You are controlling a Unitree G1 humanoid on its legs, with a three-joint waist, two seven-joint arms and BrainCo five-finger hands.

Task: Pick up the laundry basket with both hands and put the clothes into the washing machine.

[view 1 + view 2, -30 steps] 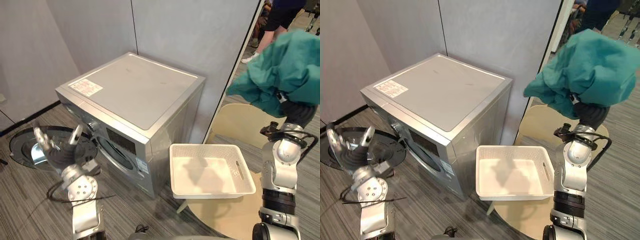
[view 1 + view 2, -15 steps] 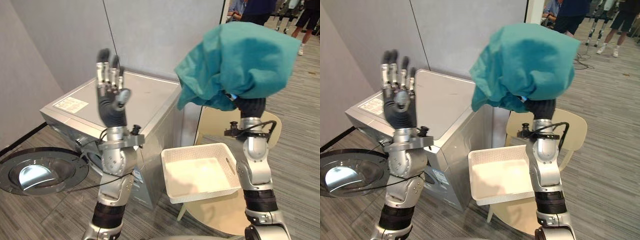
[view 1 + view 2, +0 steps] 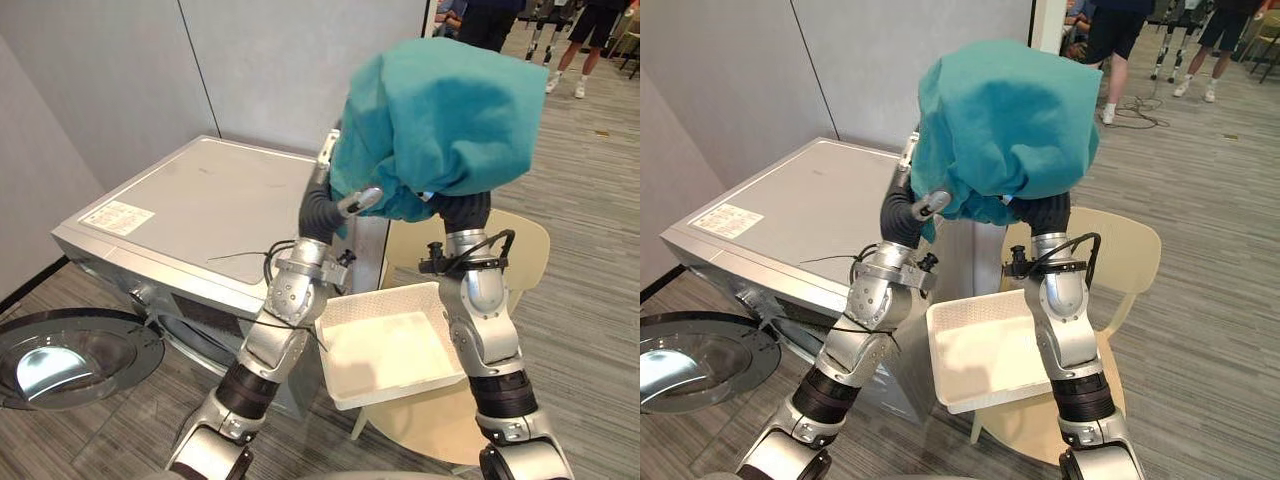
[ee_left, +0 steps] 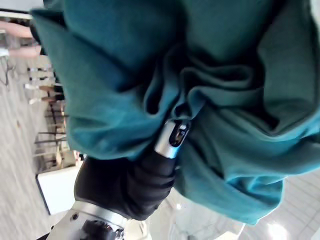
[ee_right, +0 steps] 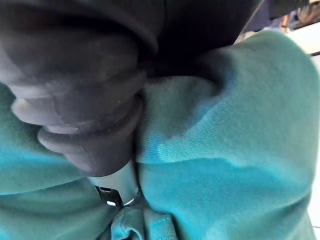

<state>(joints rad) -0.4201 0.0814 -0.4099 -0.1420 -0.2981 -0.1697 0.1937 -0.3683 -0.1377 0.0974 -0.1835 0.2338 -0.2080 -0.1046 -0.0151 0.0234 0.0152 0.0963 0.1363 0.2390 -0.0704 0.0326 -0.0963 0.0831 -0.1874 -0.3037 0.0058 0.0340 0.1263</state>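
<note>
1. Half a second ago the left hand (image 3: 320, 205) stood raised and spread above the washing machine (image 3: 220, 205), apart from the cloth. Now it lies against the left edge of the teal cloth (image 3: 440, 110).
2. The whole view has shifted too, so the camera has moved. The cloth stays high on the right hand (image 3: 466, 210), above the white basket (image 3: 385, 350).
3. The basket rests on a beige chair (image 3: 520, 250) just beside the machine, and the machine's round door (image 3: 75, 355) hangs open.
4. The cloth covers the right hand down to its dark cover, but this hand is closed on it.
5. The left hand is mostly behind the cloth, but it is still open.
</note>
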